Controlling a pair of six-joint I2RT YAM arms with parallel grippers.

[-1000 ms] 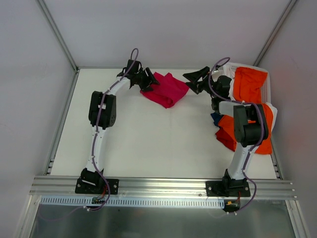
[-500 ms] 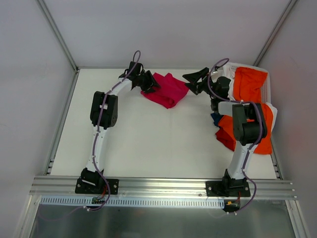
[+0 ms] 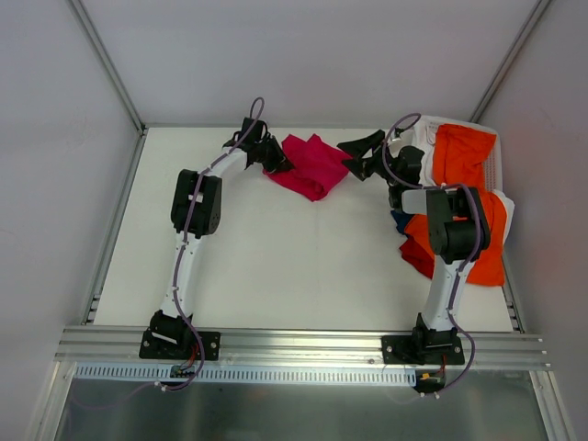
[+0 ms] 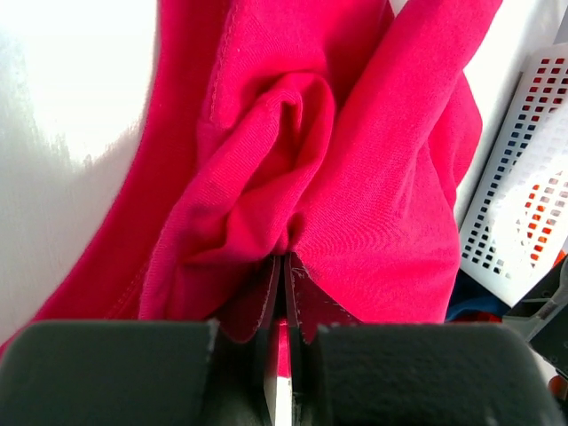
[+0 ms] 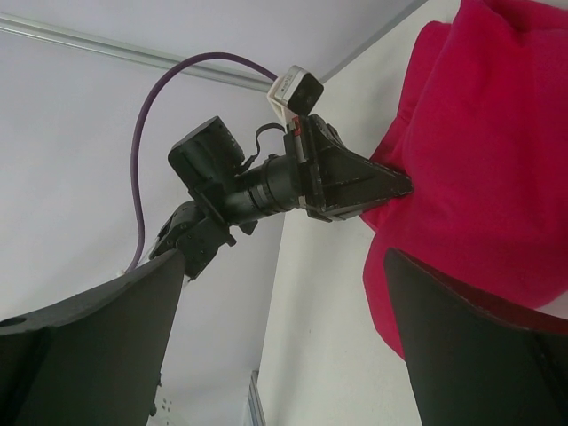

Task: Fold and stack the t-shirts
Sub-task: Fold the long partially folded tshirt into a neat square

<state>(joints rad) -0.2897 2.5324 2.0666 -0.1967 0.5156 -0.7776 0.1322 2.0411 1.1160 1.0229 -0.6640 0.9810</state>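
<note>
The crimson t-shirt lies crumpled at the back middle of the table. My left gripper is at its left edge, shut on a fold of the cloth. In the left wrist view the pads pinch the crimson t-shirt with almost no gap. My right gripper hovers just right of the shirt, wide open and holding nothing. Its view shows the crimson t-shirt beyond the right finger and my left gripper biting the cloth. The orange t-shirt hangs over a basket at the right.
A white perforated basket stands at the back right corner, also visible as the white basket. More orange cloth hangs down by the right arm, with a dark blue item beside it. The back wall is close behind both grippers.
My left gripper edged a little farther onto the crimson t-shirt's left edge and closed on it. The right gripper stayed open in nearly the same place.
</note>
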